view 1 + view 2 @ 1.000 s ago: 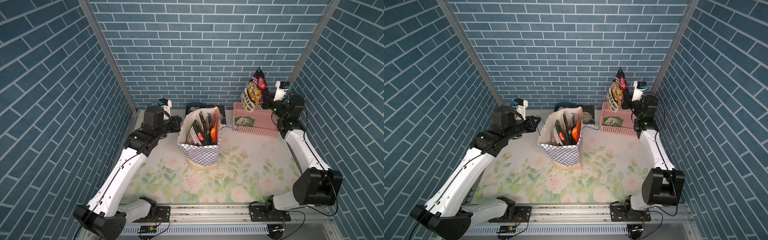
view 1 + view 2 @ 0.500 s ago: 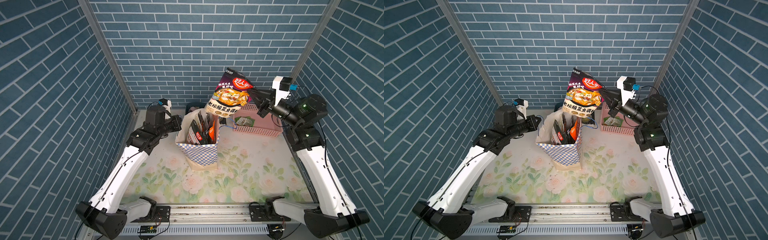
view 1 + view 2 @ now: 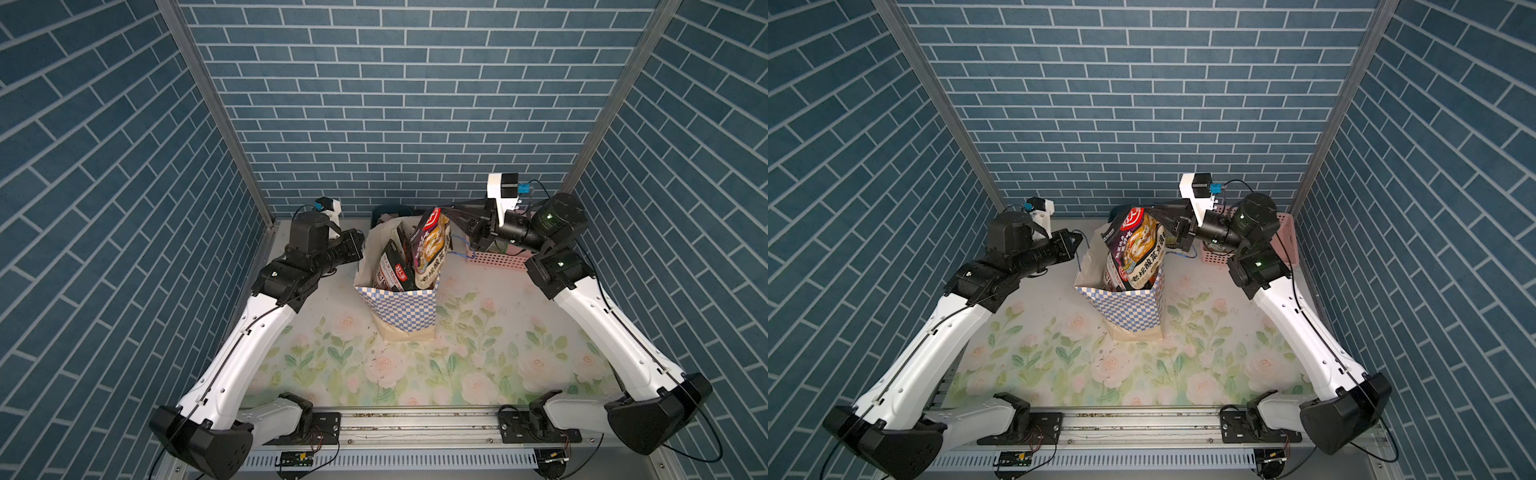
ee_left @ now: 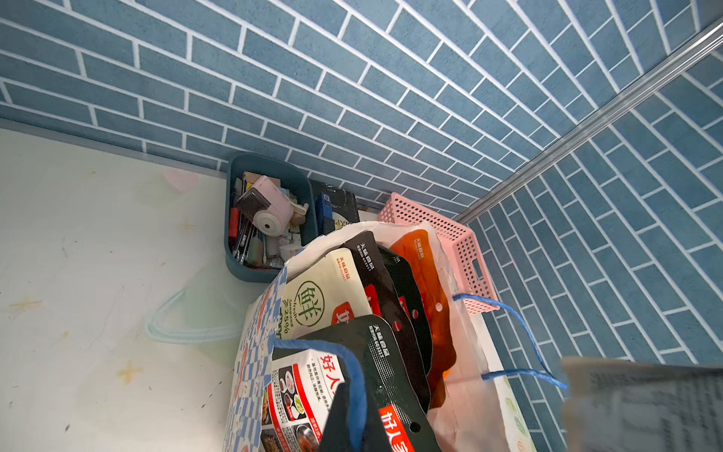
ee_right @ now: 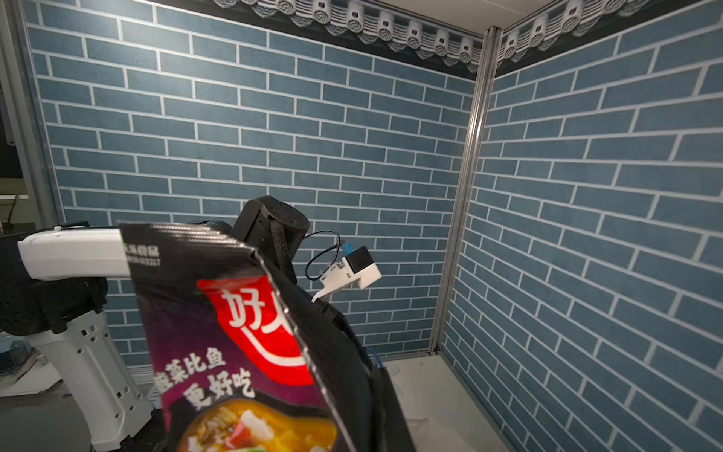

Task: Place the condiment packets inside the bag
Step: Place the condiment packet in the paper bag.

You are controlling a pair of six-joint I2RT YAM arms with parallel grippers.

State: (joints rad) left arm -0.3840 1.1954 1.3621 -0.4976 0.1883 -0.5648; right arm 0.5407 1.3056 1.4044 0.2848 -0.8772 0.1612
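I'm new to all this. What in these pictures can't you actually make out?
- Pink basket: contents mostly hidden by the right arm in both top views.
- Bag: its bottom, covered by the packets inside.
- Dark purple packet: lower end cut off by the picture's edge in the right wrist view.
- Grey printed sheet in the left wrist view: blurred, unreadable, cut off at the corner.
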